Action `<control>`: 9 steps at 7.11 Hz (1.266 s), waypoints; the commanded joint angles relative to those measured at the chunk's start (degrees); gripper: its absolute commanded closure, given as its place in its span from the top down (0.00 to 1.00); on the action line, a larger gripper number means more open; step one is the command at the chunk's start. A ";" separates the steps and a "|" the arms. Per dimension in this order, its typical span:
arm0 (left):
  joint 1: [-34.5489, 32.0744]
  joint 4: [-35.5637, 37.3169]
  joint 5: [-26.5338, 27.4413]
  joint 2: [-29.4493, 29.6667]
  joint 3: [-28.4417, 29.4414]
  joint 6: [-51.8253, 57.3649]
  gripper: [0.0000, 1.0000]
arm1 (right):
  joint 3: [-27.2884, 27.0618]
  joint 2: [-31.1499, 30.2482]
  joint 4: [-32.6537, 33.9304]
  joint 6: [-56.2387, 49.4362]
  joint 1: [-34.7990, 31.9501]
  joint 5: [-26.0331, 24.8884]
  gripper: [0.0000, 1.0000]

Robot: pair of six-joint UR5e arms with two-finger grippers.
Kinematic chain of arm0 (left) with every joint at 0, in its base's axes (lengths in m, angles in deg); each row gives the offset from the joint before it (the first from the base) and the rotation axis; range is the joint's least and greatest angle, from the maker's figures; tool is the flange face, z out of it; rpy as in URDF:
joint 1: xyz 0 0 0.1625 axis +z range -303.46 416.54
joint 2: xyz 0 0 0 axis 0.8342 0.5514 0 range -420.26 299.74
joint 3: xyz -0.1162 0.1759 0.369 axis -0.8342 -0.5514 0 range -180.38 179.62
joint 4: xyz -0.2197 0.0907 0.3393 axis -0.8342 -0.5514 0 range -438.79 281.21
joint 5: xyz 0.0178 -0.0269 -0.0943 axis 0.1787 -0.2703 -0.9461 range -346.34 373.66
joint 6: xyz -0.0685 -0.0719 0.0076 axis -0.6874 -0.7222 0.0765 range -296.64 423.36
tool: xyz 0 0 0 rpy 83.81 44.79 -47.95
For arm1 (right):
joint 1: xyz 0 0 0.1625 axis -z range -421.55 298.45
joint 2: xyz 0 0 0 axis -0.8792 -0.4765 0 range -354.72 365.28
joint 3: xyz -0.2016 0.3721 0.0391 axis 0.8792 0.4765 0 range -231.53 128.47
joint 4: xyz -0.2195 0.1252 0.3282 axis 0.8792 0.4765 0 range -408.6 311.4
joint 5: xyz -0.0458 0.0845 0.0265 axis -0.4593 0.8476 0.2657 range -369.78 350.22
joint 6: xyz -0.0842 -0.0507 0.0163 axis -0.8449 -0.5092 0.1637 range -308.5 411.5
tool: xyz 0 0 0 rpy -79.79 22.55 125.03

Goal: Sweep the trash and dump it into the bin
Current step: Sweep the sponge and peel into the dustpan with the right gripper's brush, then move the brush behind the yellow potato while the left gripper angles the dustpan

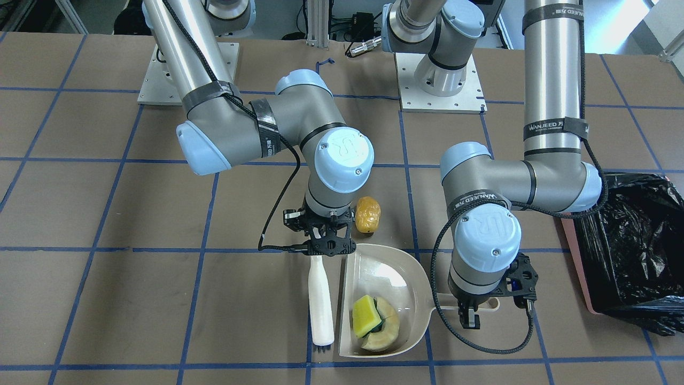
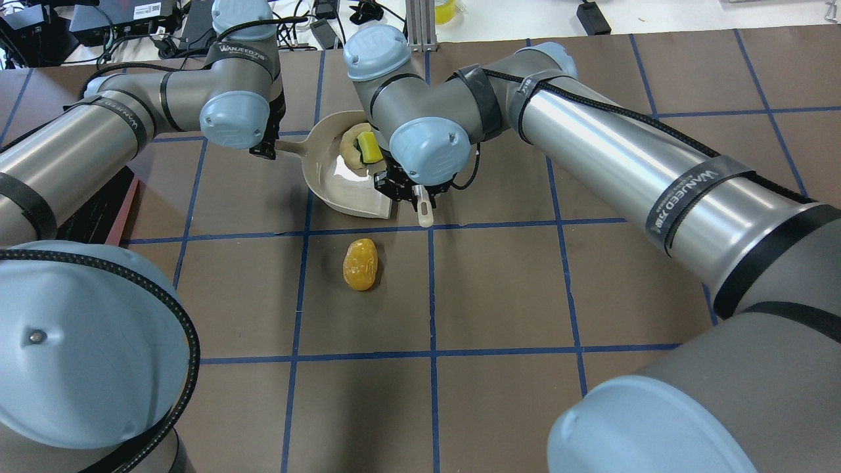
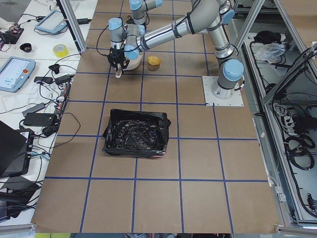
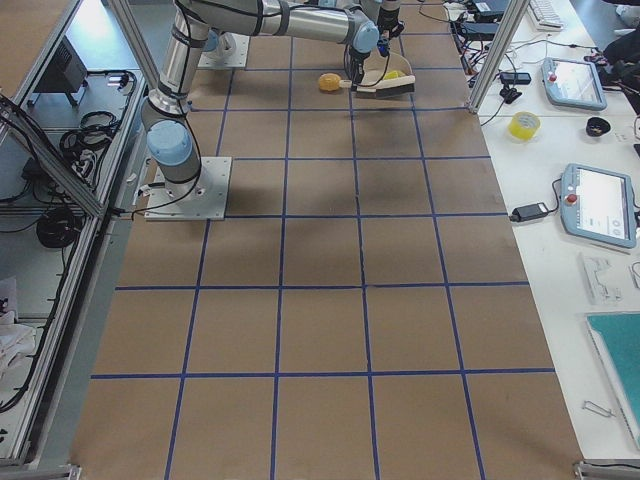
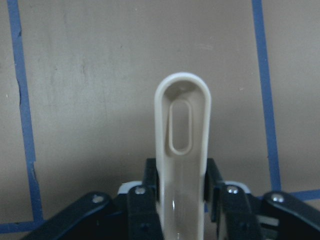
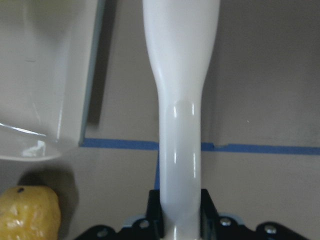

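A beige dustpan (image 1: 374,267) is held above the table. In it are the yellow-green wedge (image 1: 365,315) and the pale rind slice (image 1: 385,332). The golden-brown lump (image 1: 368,214) lies on the table just outside the pan's side wall, also in the overhead view (image 2: 360,264). My left gripper (image 1: 469,315) is shut on the dustpan's handle (image 5: 181,145). My right gripper (image 1: 327,243) is shut on a white brush (image 1: 321,299) that lies alongside the pan, its handle filling the right wrist view (image 6: 181,125). The bin (image 1: 630,251), pink with a black bag, stands beyond my left arm.
The table is brown with blue tape grid lines. The two arm bases (image 1: 438,80) stand at the robot's side of the table. The bin also shows in the exterior left view (image 3: 136,133), well away from the pan. Desks with tablets and cables flank the table's far edge.
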 commanded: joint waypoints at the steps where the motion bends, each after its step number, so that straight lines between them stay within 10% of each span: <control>1: 0.77 -1.06 -0.01 -0.80 -0.16 0.60 0.00 | -4.17 -5.73 -6.78 1.27 2.12 -1.26 0.04; 9: 12.38 -4.50 0.08 -9.75 -9.36 11.67 0.00 | -25.54 -16.84 2.03 31.82 -6.53 9.63 0.02</control>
